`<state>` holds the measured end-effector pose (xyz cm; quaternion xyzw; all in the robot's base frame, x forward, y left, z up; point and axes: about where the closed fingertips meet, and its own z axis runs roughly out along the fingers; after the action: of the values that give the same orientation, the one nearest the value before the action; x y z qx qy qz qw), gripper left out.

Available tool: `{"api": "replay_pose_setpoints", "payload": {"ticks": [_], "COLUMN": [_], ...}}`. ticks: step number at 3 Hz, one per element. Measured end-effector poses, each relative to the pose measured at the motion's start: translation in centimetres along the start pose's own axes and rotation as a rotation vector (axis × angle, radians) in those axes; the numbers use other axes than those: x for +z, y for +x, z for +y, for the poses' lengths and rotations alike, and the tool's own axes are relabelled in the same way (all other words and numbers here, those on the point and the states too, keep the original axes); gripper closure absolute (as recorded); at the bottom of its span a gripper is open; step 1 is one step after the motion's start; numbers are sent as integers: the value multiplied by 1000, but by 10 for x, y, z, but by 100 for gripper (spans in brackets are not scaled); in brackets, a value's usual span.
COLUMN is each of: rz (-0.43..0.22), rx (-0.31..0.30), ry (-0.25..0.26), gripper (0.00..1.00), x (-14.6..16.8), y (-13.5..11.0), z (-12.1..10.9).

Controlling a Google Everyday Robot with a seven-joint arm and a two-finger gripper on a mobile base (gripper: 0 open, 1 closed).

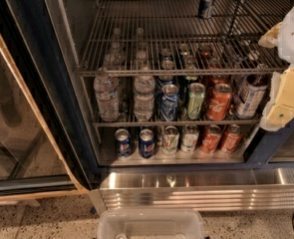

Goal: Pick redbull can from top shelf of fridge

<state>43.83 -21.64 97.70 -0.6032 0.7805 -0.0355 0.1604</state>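
Observation:
The fridge [62,108] stands open, with a dark frame and wire racks. The top shelf [151,39] is a wide silvery wire rack. One redbull can [207,1], slim, dark blue and silver, stands upright near the back of it, right of centre, its top cut off by the picture's edge. My gripper [282,78], white and pale yellow, comes in at the right edge at the height of the top shelf's front rail. It is in front of and to the right of the can, well apart from it, and holds nothing that I can see.
Water bottles [106,96] and soda cans [219,101] fill the middle rack. Pepsi cans [122,142] and other cans stand on the bottom. The glass door [17,123] hangs open at left. A ribbed steel base panel [201,188] and a clear plastic bin [151,224] lie below.

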Motion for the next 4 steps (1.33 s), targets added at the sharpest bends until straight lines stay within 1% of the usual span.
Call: {"api": "replay_pose_setpoints", "payload": {"ticks": [1,2,3,4], "rz": [0,-23,-118,-287], "rx": [0,12,60,162], "ry": [0,1,-4,27], "gripper": [0,0,0,0], "x": [0,2,20,45], "y": [0,-3,0,19], "z": [0,-2,8,12]}}
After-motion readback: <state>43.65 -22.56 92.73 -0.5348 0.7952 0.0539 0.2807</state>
